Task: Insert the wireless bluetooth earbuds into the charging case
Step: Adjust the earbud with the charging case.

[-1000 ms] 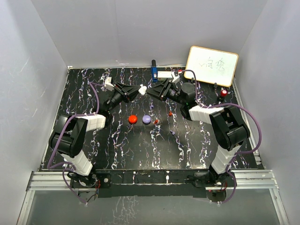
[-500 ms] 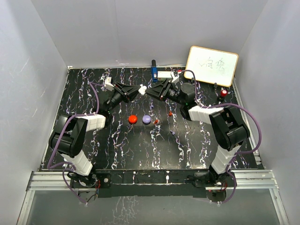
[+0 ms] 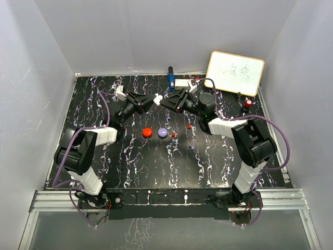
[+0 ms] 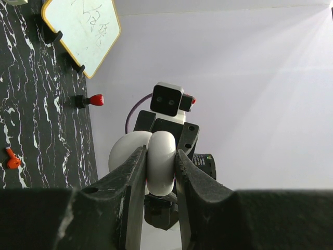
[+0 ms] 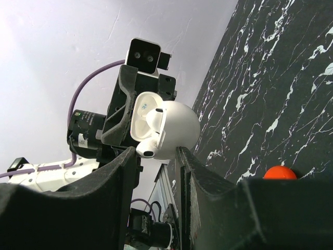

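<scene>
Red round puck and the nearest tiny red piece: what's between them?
A purple round puck lies there, shown in the top view.

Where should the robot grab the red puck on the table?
I'd pinch the red puck across its round edge, coming straight down from above. It lies flat on the table, and the purple puck sits beside it but apart, so squeezing from the near and far sides looks safest.
</scene>
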{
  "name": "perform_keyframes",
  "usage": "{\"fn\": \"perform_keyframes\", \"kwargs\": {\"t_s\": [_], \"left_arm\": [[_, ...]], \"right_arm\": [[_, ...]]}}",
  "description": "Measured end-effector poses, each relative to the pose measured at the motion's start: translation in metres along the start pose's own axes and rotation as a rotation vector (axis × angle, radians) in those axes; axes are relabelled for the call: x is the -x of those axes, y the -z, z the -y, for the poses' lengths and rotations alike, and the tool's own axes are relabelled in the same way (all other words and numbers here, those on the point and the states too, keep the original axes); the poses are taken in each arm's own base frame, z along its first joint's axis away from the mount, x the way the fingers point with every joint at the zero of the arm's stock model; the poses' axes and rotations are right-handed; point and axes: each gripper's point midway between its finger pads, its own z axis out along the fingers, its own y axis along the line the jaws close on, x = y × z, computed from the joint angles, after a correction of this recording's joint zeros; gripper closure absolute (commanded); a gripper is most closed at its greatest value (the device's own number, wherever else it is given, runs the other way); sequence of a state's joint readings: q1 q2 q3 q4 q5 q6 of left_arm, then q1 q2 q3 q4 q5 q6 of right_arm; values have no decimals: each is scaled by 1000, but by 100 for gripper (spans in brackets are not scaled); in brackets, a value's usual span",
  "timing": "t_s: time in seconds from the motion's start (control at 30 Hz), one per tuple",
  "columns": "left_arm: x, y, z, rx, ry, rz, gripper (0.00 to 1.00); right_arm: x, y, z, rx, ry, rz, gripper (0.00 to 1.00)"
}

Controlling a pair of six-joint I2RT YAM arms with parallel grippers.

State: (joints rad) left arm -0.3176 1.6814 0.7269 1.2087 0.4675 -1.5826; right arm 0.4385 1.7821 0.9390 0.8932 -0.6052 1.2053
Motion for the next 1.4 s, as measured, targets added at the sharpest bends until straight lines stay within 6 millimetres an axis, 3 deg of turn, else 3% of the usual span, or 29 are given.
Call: {"fn": "perform_keyframes", "kwargs": {"t_s": [0.17,0.4,0.7,0.97,1.4], "left_arm": [[0,0,0,-2,-1,0,100],[1,-1,-1,-5,4,1,100],[3,-4,-9,12,14,7,100],[4,-4,-8,10,12,8,100],[3,-4,-9,13,14,7,100]], "right_arm": [[-1,-1,-1,3,1,-2,65],[-2,-1,-1,2,0,-4,55],[-2,-1,-1,-3,-2,-5,53],[13,6,-11,4,16,29,51],[25,13,11,-74,2,55,51]]}}
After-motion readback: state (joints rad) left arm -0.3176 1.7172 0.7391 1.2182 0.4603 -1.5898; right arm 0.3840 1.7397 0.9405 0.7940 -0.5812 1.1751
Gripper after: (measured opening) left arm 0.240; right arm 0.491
